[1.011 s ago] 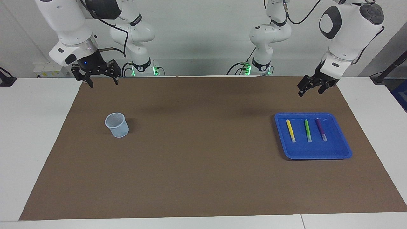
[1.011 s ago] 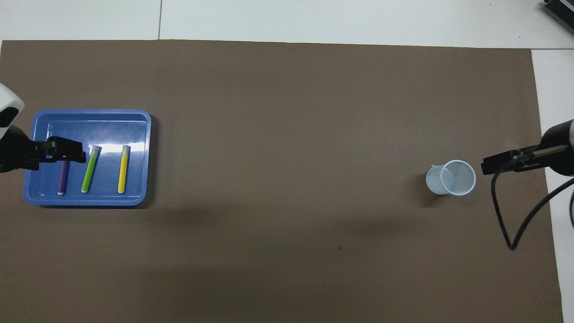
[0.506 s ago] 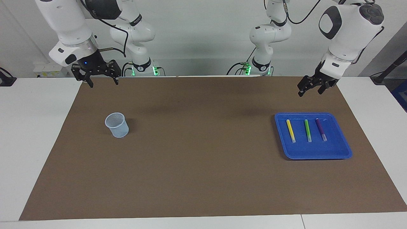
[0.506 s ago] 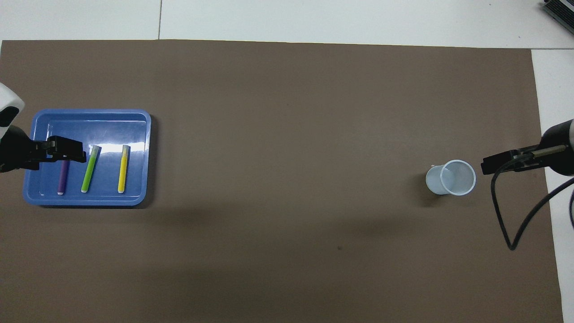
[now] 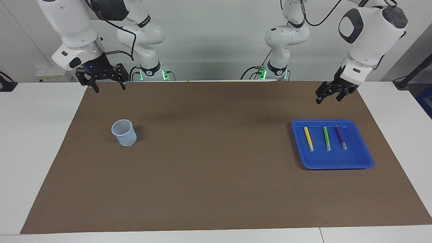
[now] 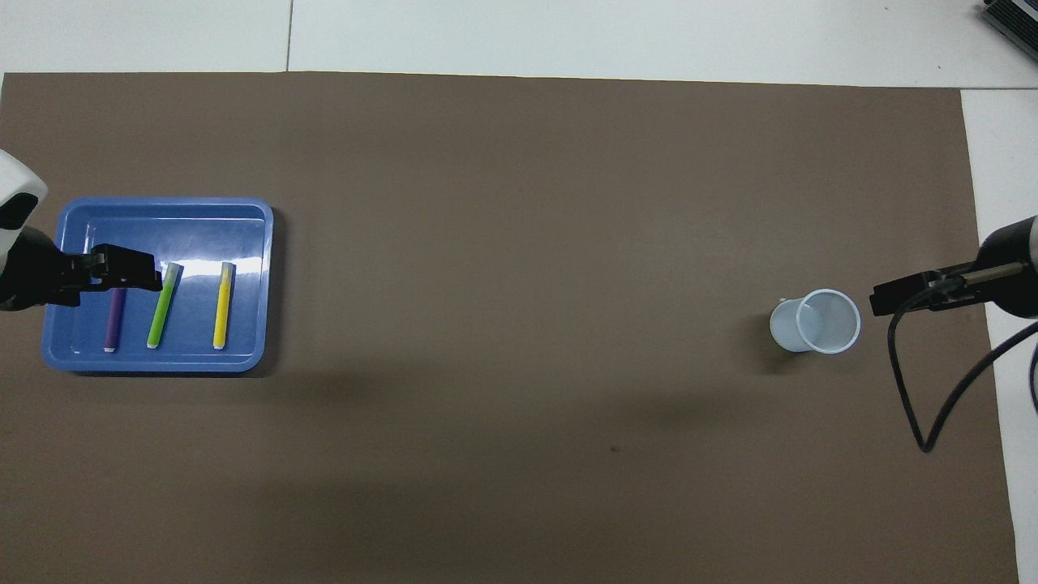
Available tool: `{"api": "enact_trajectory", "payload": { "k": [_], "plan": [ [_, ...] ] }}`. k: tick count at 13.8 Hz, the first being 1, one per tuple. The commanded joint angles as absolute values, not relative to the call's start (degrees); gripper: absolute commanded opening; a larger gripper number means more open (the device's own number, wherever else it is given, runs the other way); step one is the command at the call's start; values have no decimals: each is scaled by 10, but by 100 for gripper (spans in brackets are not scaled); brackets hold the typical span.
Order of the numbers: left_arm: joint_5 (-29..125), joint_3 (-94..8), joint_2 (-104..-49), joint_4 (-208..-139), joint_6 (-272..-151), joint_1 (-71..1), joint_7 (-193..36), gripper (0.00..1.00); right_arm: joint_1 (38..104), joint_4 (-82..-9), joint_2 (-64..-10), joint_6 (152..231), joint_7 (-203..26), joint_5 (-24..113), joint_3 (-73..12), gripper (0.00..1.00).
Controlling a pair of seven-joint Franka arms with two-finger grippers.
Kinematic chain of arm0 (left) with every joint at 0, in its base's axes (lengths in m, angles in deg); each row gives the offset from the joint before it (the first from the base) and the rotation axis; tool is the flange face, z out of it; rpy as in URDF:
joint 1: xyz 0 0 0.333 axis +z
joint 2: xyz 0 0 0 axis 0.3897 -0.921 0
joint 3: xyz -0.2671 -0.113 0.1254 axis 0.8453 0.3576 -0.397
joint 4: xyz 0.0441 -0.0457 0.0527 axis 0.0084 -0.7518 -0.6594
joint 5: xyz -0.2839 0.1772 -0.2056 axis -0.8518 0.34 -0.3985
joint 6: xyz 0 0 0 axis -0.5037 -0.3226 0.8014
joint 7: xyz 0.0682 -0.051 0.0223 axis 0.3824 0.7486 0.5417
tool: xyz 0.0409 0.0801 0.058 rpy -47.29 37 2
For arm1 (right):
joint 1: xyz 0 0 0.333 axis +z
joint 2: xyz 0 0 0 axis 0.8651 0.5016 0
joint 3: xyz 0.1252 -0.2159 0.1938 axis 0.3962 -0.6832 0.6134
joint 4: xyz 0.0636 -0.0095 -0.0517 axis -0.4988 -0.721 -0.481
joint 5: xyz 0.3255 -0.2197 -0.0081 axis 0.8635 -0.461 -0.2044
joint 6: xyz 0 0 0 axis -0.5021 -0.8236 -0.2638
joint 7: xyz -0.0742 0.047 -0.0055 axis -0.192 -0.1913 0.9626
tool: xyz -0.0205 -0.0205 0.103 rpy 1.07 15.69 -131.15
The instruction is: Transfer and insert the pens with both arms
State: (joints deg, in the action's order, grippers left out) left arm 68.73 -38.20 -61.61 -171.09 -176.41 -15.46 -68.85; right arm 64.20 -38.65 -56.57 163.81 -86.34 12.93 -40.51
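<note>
Three pens lie side by side in a blue tray (image 5: 332,166) at the left arm's end of the table: yellow (image 5: 308,138), green (image 5: 326,138) and purple (image 5: 340,137). My left gripper (image 5: 328,98) hangs open and empty, high in the air just off the tray's edge nearest the robots. From above, the left gripper (image 6: 134,272) covers one end of the purple pen (image 6: 115,320), beside the green pen (image 6: 162,312) and the yellow pen (image 6: 221,315). My right gripper (image 5: 109,87) waits open and empty in the air at the right arm's end, above the mat's edge.
A pale translucent cup (image 5: 124,132) stands upright on the brown mat (image 5: 216,175) at the right arm's end. Seen from above, the right gripper (image 6: 892,296) sits beside the cup (image 6: 815,322), and a black cable (image 6: 924,405) loops down from it.
The left gripper has shifted slightly over the tray and turned a little. The right arm, the cup and the pens have not moved.
</note>
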Motion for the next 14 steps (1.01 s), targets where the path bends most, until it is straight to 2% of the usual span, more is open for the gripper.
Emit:
{"api": "enact_trajectory", "payload": {
  "k": [1, 14],
  "plan": [
    [678, -380, -609, -1763, -1826, -143, -686, 100, 644, -395, -576, 1637, -861, 141, -410, 100],
    [678, -380, -699, -1825, -1999, -129, -656, 100, 644, -395, -576, 1636, -861, 141, -407, 100]
  ]
}}
